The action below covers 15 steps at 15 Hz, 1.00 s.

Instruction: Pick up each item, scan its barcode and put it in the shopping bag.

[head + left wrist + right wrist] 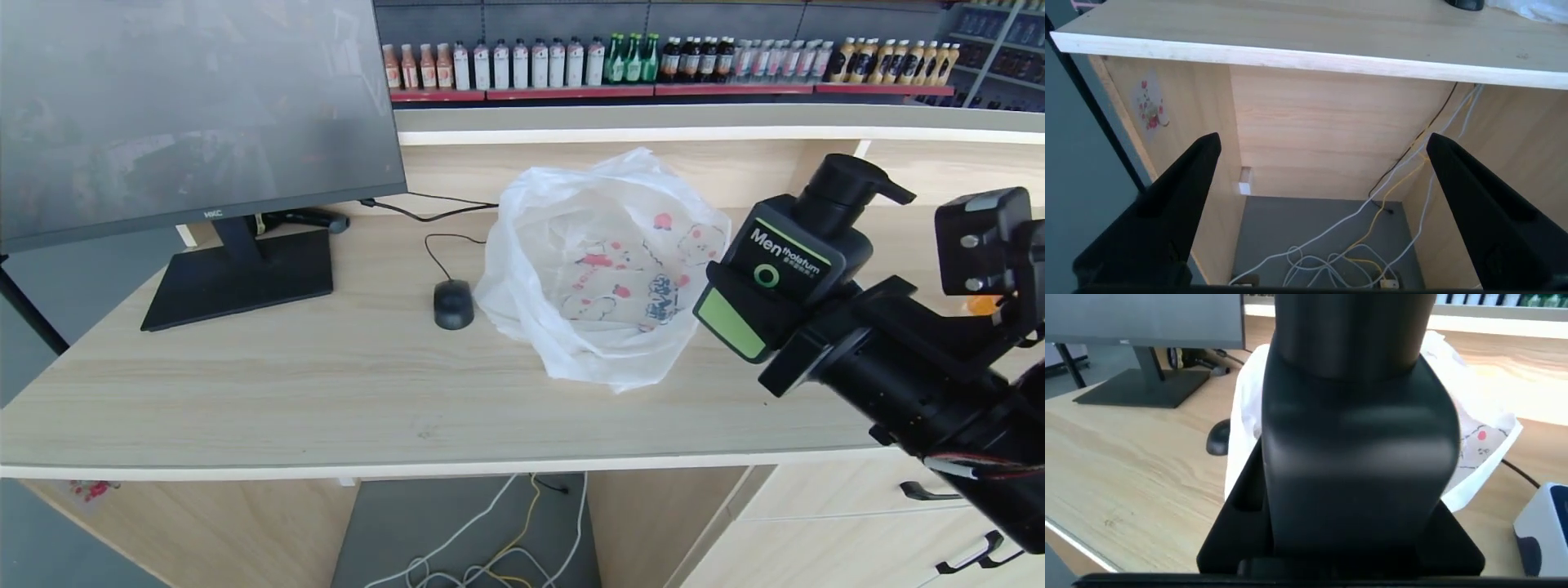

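We pinch the pump bottle (pixel 804 253) between our right jaws, with the shopping bag (pixel 522 269) just beyond them on the desk (pixel 286 384). The bottle looks rigid, slick and liquid-heavy, so we should grip its flat body, never the pump. Our left jaws hang spread and empty.

Even, diffuse overhead light falls across the pale wooden counter (pixel 245 384), leaving only soft, short shadows beside the mouse (pixel 453 304) and around the monitor stand (pixel 245 278). The dark monitor screen (pixel 196 114) carries dim, hazy reflections. The white plastic bag (pixel 604 269) is the brightest patch, with light passing through its thin film. The black pump bottle (pixel 796 261) shows a dull sheen in the right wrist view. Below the counter, the recess (pixel 1306 220) lies in shade, and the left gripper (pixel 1323 143) reads as near-black silhouettes against it.
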Motion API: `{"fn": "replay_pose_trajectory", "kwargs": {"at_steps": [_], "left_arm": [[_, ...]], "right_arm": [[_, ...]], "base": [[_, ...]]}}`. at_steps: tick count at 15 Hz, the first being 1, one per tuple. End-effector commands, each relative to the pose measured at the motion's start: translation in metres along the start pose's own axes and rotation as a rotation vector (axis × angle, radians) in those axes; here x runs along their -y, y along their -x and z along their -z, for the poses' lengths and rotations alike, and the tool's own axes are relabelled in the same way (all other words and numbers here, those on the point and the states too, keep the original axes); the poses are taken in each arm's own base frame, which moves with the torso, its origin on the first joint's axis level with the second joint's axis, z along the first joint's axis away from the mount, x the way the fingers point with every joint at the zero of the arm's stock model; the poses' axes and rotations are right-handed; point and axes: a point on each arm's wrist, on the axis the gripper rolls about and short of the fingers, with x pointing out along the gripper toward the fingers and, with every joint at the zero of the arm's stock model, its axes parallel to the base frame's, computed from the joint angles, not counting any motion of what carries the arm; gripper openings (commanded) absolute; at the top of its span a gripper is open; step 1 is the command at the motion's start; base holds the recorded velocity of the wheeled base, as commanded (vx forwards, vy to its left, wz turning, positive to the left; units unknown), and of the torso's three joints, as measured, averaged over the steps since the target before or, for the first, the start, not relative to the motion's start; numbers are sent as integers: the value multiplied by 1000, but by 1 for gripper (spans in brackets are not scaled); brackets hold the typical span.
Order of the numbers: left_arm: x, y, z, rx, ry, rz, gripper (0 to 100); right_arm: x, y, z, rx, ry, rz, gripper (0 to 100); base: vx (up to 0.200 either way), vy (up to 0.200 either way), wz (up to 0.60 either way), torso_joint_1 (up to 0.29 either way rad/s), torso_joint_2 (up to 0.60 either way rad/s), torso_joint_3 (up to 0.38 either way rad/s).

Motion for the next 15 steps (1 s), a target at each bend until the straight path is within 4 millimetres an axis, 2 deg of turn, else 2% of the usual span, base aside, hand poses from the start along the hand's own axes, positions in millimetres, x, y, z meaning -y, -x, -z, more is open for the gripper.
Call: {"fn": "replay_pose_trajectory", "kwargs": {"at_steps": [1,5,6,7,8,11,15], "left_arm": [[0,0,0,0,0,-1,100],[0,0,0,0,0,-1,100],[0,0,0,0,0,0,100],[0,0,0,0,0,0,100],[0,0,0,0,0,0,100],[0,0,0,0,0,-1,100],[0,0,0,0,0,0,100]], "right_arm": [[8,-21,-5,31,9,39,0],[3,-50,16,-25,13,29,0],[-1,-67,23,-37,13,22,0],[-1,-68,23,-37,12,22,0],[-7,-85,30,-38,7,28,0],[-11,-110,44,-48,-8,39,0],[-29,-131,57,-51,-57,34,0]], "base": [[0,0,0,0,0,0],[0,0,0,0,0,0],[0,0,0,0,0,0],[0,0,0,0,0,0],[0,0,0,0,0,0],[0,0,0,0,0,0],[0,0,0,0,0,0]]}}
